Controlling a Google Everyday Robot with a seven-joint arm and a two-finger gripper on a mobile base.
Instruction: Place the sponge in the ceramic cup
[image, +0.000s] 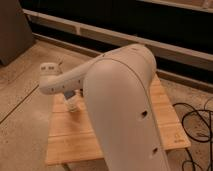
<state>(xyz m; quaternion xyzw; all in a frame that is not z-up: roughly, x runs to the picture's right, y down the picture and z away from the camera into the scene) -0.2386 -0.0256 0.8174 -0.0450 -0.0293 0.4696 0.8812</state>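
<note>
My white arm (120, 100) fills the middle of the camera view and covers most of the small wooden table (75, 140). It bends at a joint on the left, and the gripper (72, 102) hangs just over the table's far left part. The ceramic cup shows just below the gripper, but I can't make out the sponge; whatever lies under the arm is hidden.
The table stands on a speckled floor (25, 115). Black cables (195, 120) lie on the floor at the right. A dark wall with a pale ledge (100, 35) runs along the back. A grey cabinet (12, 30) stands at the far left.
</note>
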